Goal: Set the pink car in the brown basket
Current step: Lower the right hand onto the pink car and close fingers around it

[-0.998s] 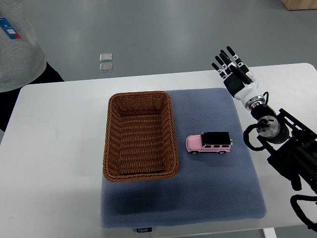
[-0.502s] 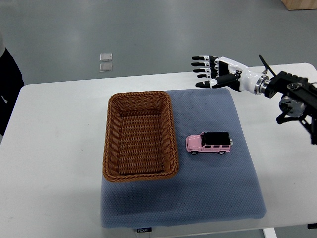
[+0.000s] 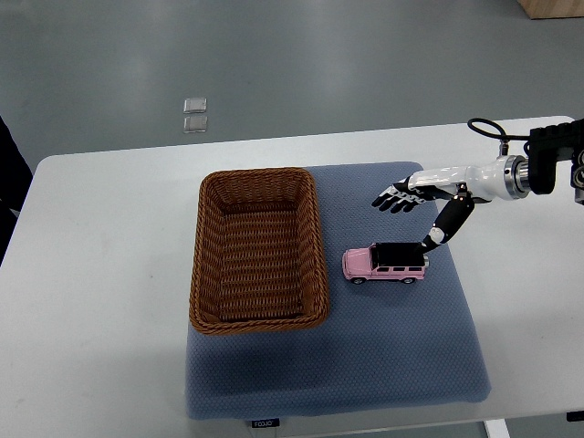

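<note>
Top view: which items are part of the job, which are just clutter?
Job:
- pink car, on the mat
- brown basket, empty
- right hand, open above the car

Lying about:
- blue mat
- white table
- two small squares on the floor
- person at left edge

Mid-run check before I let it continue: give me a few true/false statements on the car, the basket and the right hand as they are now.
1. The pink car lies inside the brown basket. False: it stands on the blue mat, to the right of the basket.
2. The right hand is open, with its fingers spread. True.
3. The right hand has lifted the car clear of the mat. False: the car sits on its wheels on the mat; the thumb reaches down by its rear roof, but no grasp shows.
4. The basket holds nothing. True.
5. The left arm is working at the basket. False: no left arm is in view.
</note>
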Controlling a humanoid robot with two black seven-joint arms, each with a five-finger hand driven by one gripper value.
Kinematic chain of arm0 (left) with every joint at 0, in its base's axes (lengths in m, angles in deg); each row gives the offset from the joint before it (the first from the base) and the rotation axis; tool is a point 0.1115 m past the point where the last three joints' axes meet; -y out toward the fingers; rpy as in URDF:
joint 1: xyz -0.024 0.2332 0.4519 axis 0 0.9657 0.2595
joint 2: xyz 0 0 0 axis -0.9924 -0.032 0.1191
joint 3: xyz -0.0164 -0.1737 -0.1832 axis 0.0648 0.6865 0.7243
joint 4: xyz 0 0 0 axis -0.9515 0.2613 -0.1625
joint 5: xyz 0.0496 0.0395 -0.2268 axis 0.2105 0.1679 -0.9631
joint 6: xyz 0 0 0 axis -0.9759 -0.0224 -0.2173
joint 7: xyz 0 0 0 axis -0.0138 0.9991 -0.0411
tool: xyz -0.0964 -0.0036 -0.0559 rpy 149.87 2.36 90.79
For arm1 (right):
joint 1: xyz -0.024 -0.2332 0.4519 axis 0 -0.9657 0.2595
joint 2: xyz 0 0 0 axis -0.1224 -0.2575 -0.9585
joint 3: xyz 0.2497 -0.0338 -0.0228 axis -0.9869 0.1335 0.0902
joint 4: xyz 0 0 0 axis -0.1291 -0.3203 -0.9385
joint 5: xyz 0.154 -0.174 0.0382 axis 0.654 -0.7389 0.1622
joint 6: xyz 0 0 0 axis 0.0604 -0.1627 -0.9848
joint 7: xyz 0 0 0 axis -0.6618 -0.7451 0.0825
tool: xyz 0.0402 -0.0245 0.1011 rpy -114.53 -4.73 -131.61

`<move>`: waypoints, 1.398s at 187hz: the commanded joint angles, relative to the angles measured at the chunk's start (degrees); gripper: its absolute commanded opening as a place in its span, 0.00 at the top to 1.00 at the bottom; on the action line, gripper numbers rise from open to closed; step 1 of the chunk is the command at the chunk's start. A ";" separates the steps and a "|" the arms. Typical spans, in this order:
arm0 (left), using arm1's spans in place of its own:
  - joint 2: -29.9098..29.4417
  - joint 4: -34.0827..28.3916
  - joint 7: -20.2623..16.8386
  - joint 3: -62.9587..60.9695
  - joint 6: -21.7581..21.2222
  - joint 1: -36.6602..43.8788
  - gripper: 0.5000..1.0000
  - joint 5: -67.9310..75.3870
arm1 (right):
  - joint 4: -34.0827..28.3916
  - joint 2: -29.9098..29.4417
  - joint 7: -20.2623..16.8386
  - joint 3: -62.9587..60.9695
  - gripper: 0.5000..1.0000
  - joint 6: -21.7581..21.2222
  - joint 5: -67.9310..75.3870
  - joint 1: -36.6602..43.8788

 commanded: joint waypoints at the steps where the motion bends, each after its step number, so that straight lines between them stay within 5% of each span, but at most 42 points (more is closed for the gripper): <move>1: 0.00 -0.09 0.00 0.03 0.00 0.02 0.00 0.00 | -0.21 -0.58 0.06 0.00 0.18 2.47 0.09 -2.63; 34: 0.00 -0.26 0.00 0.03 0.00 0.02 0.00 0.00 | -0.13 -1.90 0.06 -0.09 0.19 7.74 -0.09 -6.32; 148: 0.00 -0.09 0.00 -0.06 0.00 0.02 0.00 0.00 | 1.02 -5.41 0.68 -0.53 0.21 12.05 -1.14 -10.54; 183: 0.00 -0.18 0.00 -0.06 0.00 -0.07 0.00 0.00 | 1.90 -5.94 1.38 -0.53 0.44 12.40 -3.60 -11.60; 212: 0.00 -0.18 0.00 -0.06 0.00 0.02 0.00 0.00 | 2.86 -6.64 1.99 -0.53 0.83 13.54 -5.45 -12.21; 240: 0.00 -0.18 0.00 -0.06 0.00 -0.07 0.00 0.00 | 4.09 -6.99 2.61 -0.44 0.93 14.77 -6.41 -12.48; 241: 0.00 -0.09 0.00 -0.06 0.00 0.02 0.00 0.00 | 4.09 -6.82 3.13 -0.53 1.00 14.86 -6.67 -12.56; 262: 0.00 -0.09 0.00 -0.06 0.00 -0.07 0.00 0.00 | 3.74 -5.68 3.40 -0.79 1.00 14.33 -6.33 -11.95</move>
